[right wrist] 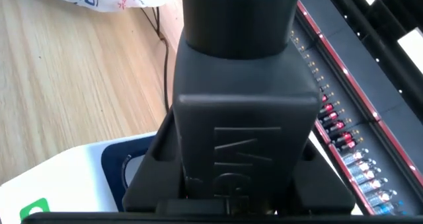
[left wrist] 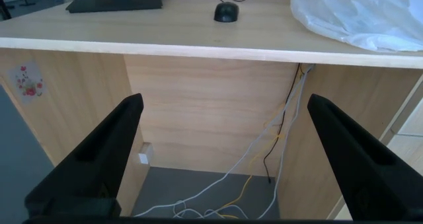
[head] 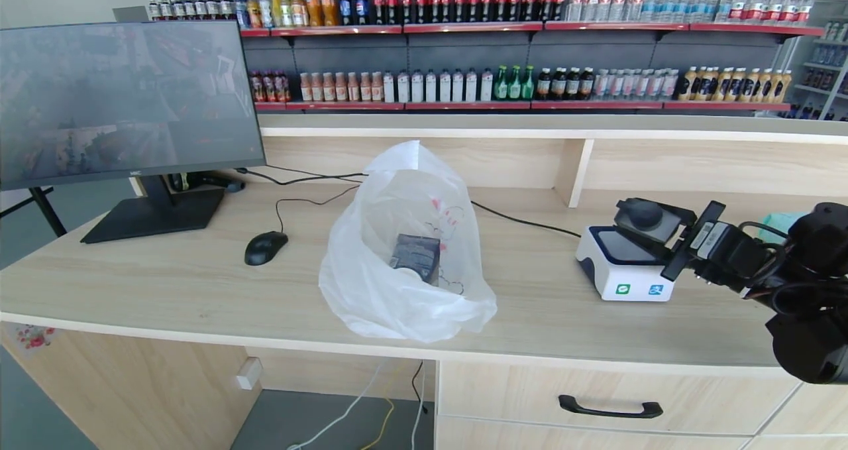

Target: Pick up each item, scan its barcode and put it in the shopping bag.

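Note:
My right gripper (head: pixel 662 228) is shut on a dark squarish bottle (head: pixel 646 219) with a round black cap and holds it just above the white barcode scanner (head: pixel 623 271) at the counter's right. In the right wrist view the bottle (right wrist: pixel 241 118) sits close up, with the scanner (right wrist: pixel 59 184) beneath it. A white plastic shopping bag (head: pixel 397 284) stands open mid-counter with a dark pouch (head: pixel 416 256) inside. My left gripper (left wrist: pixel 225 158) is open with nothing between its fingers, in front of the counter and a little above the height of its top; the bag (left wrist: pixel 360 12) shows above it.
A monitor (head: pixel 126 99) stands at the counter's left, with a black mouse (head: pixel 265 247) and cables beside it. A raised wooden ledge (head: pixel 556 135) runs behind the counter, and shelves of drinks (head: pixel 530 46) behind that. A drawer handle (head: pixel 609 408) sits below the counter edge.

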You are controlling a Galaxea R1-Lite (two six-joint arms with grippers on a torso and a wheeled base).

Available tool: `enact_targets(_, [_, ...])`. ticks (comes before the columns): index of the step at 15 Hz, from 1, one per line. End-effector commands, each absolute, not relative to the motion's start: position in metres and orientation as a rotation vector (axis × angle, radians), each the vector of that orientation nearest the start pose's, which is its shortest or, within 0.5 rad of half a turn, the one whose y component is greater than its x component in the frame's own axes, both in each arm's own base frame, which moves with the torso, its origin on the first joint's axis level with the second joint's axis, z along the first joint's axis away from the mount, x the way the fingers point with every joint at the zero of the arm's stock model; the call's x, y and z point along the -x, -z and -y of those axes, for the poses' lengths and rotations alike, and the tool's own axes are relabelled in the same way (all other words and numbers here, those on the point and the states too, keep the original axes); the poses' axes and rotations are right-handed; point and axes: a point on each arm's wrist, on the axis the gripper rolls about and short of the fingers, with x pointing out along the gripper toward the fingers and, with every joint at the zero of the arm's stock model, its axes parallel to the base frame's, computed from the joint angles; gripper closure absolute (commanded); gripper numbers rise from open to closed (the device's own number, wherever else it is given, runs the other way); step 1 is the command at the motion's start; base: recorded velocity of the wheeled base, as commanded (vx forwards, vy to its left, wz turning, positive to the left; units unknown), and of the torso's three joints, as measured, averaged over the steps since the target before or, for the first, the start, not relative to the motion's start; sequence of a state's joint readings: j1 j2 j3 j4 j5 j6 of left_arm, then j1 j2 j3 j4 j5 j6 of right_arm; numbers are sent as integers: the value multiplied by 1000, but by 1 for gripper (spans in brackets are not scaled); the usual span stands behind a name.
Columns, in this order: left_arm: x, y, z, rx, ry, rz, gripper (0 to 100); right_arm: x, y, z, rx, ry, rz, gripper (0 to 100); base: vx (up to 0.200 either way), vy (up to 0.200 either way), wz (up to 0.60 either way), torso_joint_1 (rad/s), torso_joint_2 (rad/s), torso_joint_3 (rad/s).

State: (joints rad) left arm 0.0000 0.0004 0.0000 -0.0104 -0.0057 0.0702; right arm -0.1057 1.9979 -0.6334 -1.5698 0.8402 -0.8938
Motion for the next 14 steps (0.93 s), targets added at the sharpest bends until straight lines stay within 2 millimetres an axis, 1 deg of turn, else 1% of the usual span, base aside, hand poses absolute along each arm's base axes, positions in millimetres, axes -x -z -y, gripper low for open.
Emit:
enact_targets(1, [23, -77, 0, -72, 6, 11, 0, -327, -136, 19, 949, -601, 504, 100, 0, 0, 0, 0, 0, 0])
enact_targets(3, [23, -77, 0, -72, 6, 11, 0, -328, -138, 19, 955, -600, 513, 100, 0, 0, 0, 0, 0, 0])
enact_targets(6, [23, -77, 0, -72, 6, 11, 0, -328, -133, 19, 963, -629, 515, 100, 0, 0, 0, 0, 0, 0])
enact_targets(8, [23, -77, 0, -72, 6, 11, 0, -327, -134, 17, 962, -632, 520, 100, 0, 0, 0, 0, 0, 0])
enact_targets(10, [23, -77, 0, -72, 6, 11, 0, -325, -143, 15, 965, -629, 545, 100, 0, 0, 0, 0, 0, 0])
enact_targets(12, [23, -77, 0, -71, 6, 11, 0, -322, -138, 14, 961, -638, 529, 100, 0, 0, 0, 0, 0, 0])
enact_targets(14, [23, -76, 0, -71, 6, 9, 0, -323, -140, 14, 961, -636, 533, 100, 0, 0, 0, 0, 0, 0])
